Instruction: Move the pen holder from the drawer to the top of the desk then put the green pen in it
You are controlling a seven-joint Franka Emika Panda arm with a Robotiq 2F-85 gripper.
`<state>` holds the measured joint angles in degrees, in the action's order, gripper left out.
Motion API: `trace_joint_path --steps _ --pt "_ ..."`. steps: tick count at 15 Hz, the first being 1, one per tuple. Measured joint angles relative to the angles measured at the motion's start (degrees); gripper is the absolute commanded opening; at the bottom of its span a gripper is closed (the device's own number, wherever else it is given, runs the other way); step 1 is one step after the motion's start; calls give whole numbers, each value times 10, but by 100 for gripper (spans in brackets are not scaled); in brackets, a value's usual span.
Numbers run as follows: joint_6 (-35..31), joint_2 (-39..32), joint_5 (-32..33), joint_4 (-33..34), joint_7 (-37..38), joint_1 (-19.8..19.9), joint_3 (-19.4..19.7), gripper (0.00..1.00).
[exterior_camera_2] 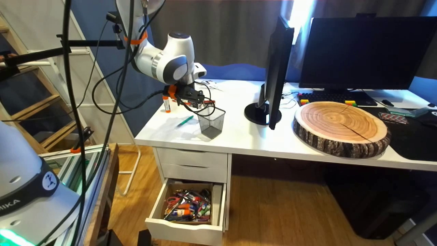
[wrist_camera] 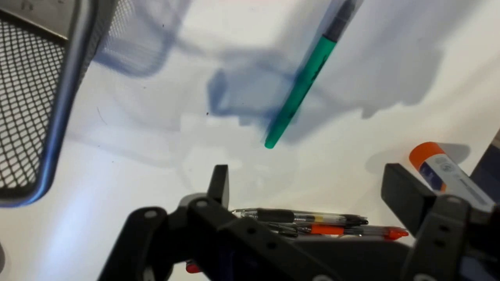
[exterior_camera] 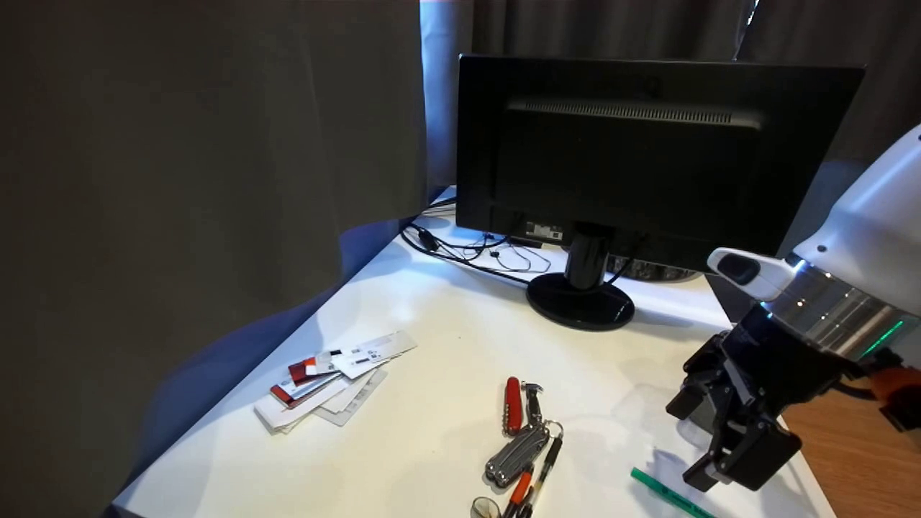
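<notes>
Wrist view: jaws of the gripper (wrist_camera: 306, 187) spread wide, nothing gripped; green pen (wrist_camera: 300, 91) lying flat on the desk (exterior_camera: 446, 403), ahead of the fingertips.
Loose pens (wrist_camera: 320, 219) and an orange-capped glue stick (wrist_camera: 449, 175) are seen past the fingers, partly hidden. The pen holder (exterior_camera_2: 211, 121) is stood upright on the desk near the edge over the pulled-out bottom drawer (exterior_camera_2: 186, 233); the green pen is seen outside the pen holder, near, not touching. Farther out, a red pocket knife (exterior_camera: 513, 403) and a multi-tool (exterior_camera: 518, 455) are laid close together; a pile of cards (exterior_camera: 331, 396) is spread beyond. A black monitor (exterior_camera: 611, 165) is stood on the desk. In the drawer, mixed stationery (exterior_camera_2: 187, 205) is boxed.
</notes>
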<state>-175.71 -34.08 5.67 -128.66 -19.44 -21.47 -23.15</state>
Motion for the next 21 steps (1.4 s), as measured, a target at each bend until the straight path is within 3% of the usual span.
trace_joint_path --steps 5,6,8,13,18,21 --pt "-8 -46 27 35 25 -54 60 97" --pt "-8 -53 30 42 32 -67 72 73" --pt "-8 -64 34 55 45 -91 92 70" --pt "-4 -80 36 78 69 -132 126 34" --pt "-4 -80 36 84 85 -145 145 1" --pt "-4 -76 36 84 93 -144 149 3"
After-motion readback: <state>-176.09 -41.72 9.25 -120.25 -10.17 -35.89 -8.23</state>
